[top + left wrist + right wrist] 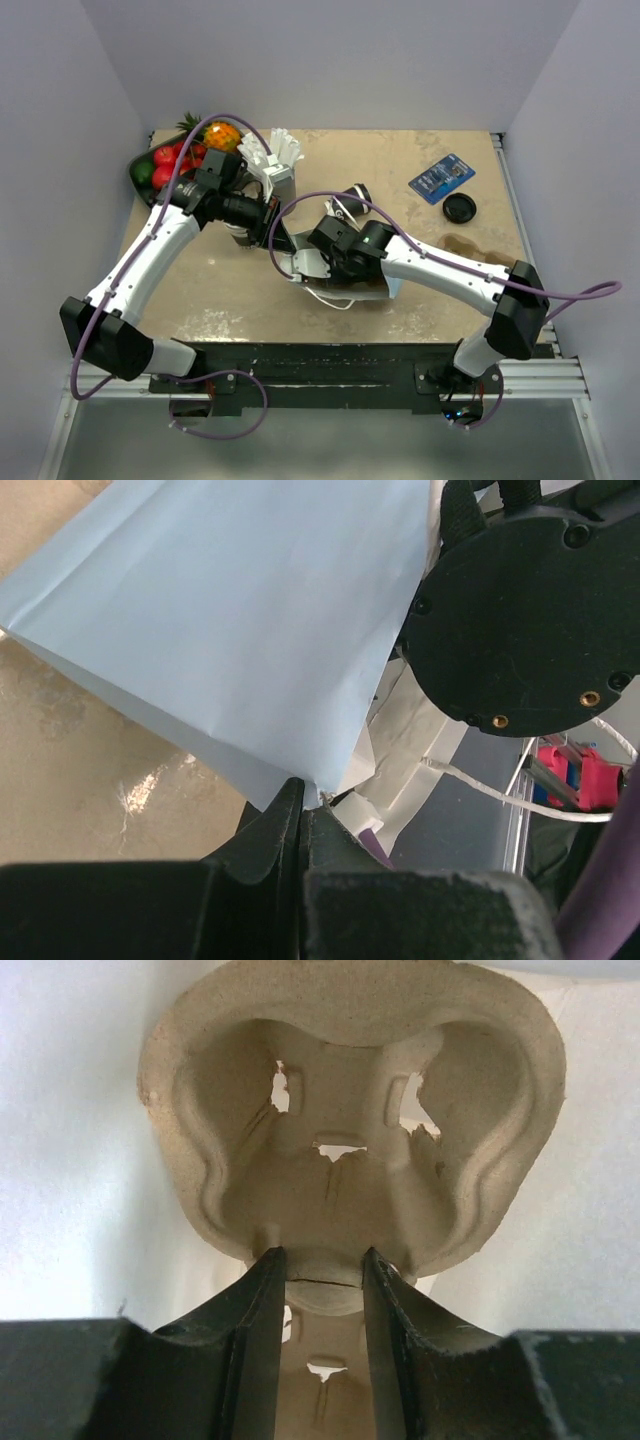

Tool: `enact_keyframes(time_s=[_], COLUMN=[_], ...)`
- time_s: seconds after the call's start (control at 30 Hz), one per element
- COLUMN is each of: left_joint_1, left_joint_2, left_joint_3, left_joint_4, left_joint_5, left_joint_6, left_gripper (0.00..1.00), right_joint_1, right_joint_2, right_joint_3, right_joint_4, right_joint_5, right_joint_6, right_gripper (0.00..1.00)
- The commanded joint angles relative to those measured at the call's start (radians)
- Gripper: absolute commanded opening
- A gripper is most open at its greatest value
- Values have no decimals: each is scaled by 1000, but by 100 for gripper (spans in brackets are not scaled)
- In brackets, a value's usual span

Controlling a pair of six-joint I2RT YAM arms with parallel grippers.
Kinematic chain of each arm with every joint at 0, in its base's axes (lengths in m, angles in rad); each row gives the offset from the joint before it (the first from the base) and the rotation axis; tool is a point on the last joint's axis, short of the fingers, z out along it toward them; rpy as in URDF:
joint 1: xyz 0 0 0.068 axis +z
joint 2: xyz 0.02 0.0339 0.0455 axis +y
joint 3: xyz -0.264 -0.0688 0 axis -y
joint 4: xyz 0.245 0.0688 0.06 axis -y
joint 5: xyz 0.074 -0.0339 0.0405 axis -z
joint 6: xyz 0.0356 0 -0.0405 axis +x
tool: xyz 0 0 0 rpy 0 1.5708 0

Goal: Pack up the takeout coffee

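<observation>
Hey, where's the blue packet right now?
Top view: the blue packet lies on the far right of the table, just behind the round black lid.

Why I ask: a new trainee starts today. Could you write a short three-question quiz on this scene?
1. True or false: the left end effector is shut on the paper bag at its edge.
2. The right end effector grips: A) moulded pulp carrier, B) black lid, C) fruit.
3. Fill in: the blue packet lies on the ___ arm's side.
Key: 1 true; 2 A; 3 right.
</observation>
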State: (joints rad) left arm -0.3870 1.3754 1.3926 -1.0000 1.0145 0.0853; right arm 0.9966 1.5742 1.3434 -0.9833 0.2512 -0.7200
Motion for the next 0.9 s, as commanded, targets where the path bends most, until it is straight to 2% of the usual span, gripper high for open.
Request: enact_keyframes(time_s=[0.0, 0.07, 0.13, 0.23, 0.33, 0.37, 0.4, 0.57, 0.73, 0.8, 0.83, 0.87], left_joint_1=[-24, -24, -24, -24, -24, -24, -24, -24, -20, -13, -10, -9], left_joint_2=[-29, -27, -26, -26, -29, -30, -32, -35, -27, -24, -24, -22], left_joint_3=[20, 17, 19, 23, 29, 29, 28, 20, 22, 20, 17, 13], left_joint_4=[15, 15, 17, 20, 40, 44, 55, 66, 87, 74, 69, 66], left_joint_5=[332, 335, 335, 326, 306, 302, 296, 187, 153, 130, 113, 110], left_joint_6=[-75, -75, -75, -78, -102, -119, -125, -147, -174, -167, -164, -163], left_gripper=[0, 0, 0, 0, 0, 0, 0, 0, 0, 0, 0, 0], right_joint_1=[-18, -18, -18, -19, -23, -26, -35, -41, -41, -41, -39, -41], right_joint_2=[67, 70, 69, 64, 47, 43, 43, 18, -29, -34, -43, -49], right_joint_3=[-10, -6, -6, 2, 3, 7, 20, 88, 193, 261, 281, 298], right_joint_4=[3, 5, 5, -3, 1, 3, -9, -31, -40, -61, -69, -72], right_joint_5=[43, 8, -13, -72, -110, -119, -163, -228, -283, -293, -296, -308], right_joint_6=[45, 51, 65, 99, 131, 139, 143, 145, 137, 136, 136, 136], right_gripper=[0, 0, 7, 13, 32, 43, 47, 64, 73, 86, 87, 99])
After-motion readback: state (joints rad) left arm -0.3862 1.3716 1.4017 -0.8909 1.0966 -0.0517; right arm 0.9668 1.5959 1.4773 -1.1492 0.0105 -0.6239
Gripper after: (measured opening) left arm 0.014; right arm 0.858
